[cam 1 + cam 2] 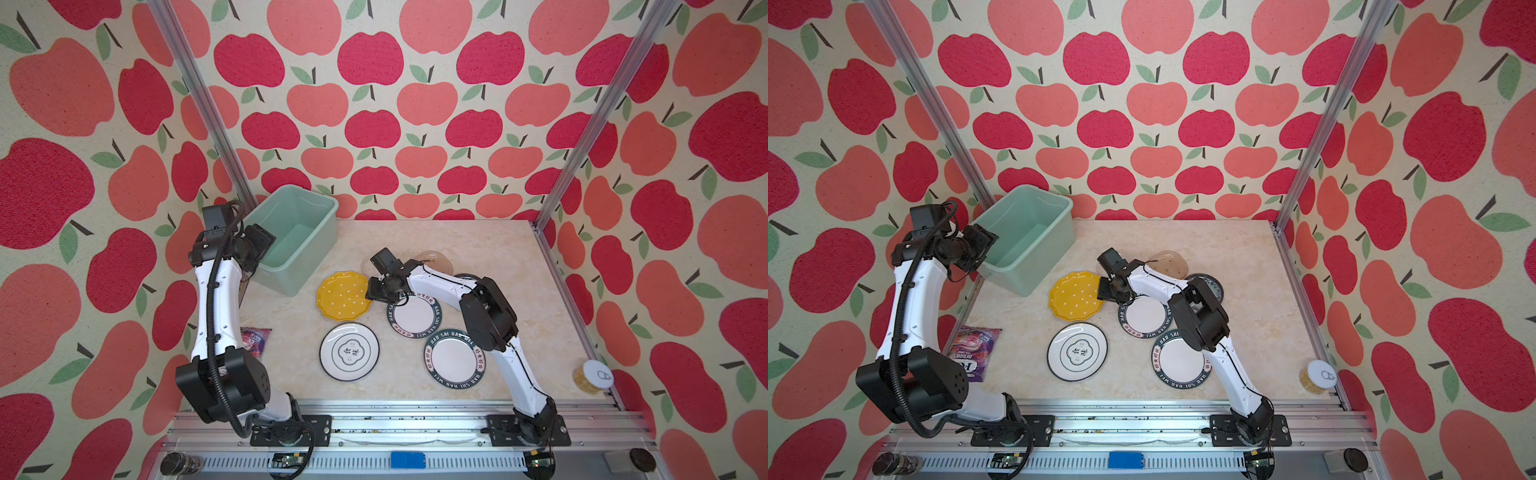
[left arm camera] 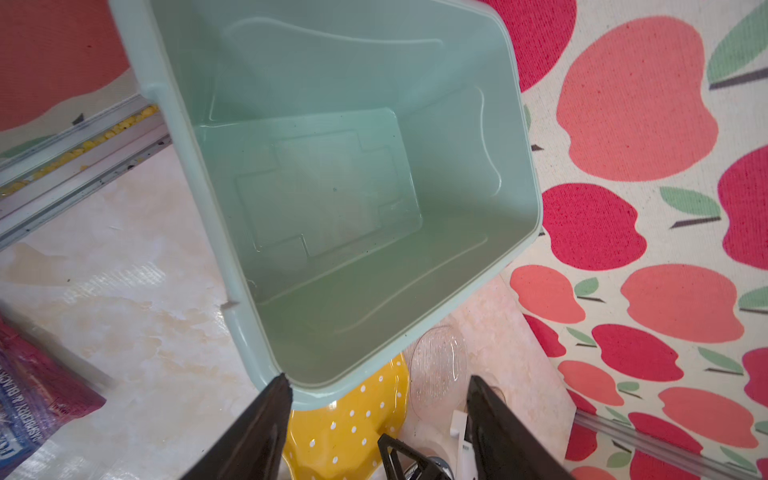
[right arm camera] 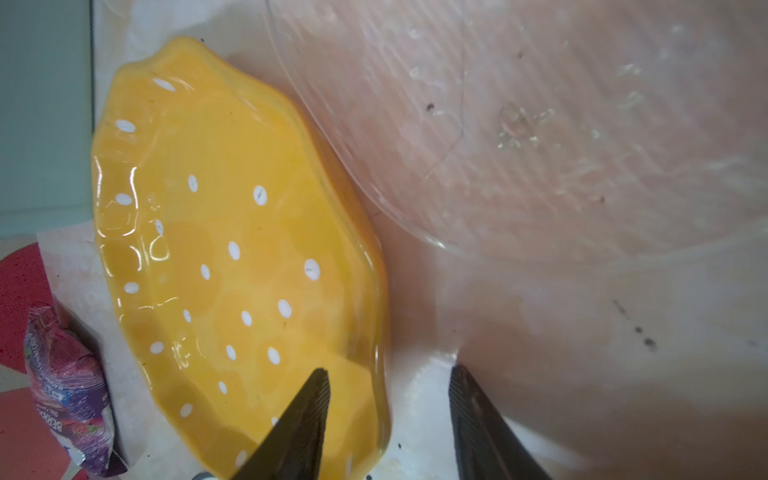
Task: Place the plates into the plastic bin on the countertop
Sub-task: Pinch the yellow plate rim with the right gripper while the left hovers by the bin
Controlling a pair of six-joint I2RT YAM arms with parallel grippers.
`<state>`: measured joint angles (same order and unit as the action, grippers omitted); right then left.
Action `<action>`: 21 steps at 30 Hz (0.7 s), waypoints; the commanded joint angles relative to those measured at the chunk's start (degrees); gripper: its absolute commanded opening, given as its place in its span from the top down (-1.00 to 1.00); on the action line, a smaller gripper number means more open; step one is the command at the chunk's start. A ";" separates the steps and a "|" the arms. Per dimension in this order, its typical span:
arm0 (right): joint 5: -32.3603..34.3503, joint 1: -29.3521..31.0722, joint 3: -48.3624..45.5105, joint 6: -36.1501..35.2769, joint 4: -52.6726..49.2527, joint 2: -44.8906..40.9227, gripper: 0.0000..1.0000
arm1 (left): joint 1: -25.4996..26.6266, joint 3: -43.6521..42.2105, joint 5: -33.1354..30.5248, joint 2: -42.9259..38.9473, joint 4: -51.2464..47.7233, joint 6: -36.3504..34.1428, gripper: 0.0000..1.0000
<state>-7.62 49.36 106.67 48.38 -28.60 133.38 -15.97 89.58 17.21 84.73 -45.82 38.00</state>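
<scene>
The mint-green plastic bin (image 1: 322, 249) (image 1: 1054, 253) (image 2: 478, 174) stands empty at the back left of the countertop (image 1: 478, 249). My left gripper (image 2: 378, 376) hangs open over the bin's near rim, holding nothing. The yellow dotted plate (image 1: 343, 296) (image 1: 1075, 296) (image 3: 232, 257) lies beside the bin. My right gripper (image 1: 372, 293) (image 3: 388, 370) is open and straddles that plate's rim, one finger over the plate and one outside it. A clear glass plate (image 3: 519, 124), an amber plate (image 1: 1169, 262), two lettered-rim plates (image 1: 415, 316) (image 1: 455, 359) and an emblem plate (image 1: 349, 352) lie around.
A grey-blue plate (image 1: 1216, 286) shows partly behind my right arm. A purple snack bag (image 1: 973, 351) lies at the left edge. A tin can (image 1: 592, 376) stands at the front right corner. Aluminium rails frame the counter.
</scene>
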 commanded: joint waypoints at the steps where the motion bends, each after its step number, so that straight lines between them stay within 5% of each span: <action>1: -0.89 -0.14 1.52 0.49 -0.36 2.12 0.08 | 2.94 -0.44 0.68 -1.39 -4.21 -5.22 -0.40; 21: -1.33 -0.15 1.78 0.59 0.67 6.28 0.62 | 5.78 -3.61 -0.16 -2.99 -3.86 -9.56 -0.40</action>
<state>-8.93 49.25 108.55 49.12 -25.91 136.11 -10.35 85.82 17.39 82.87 -49.10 29.98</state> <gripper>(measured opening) 0.203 0.700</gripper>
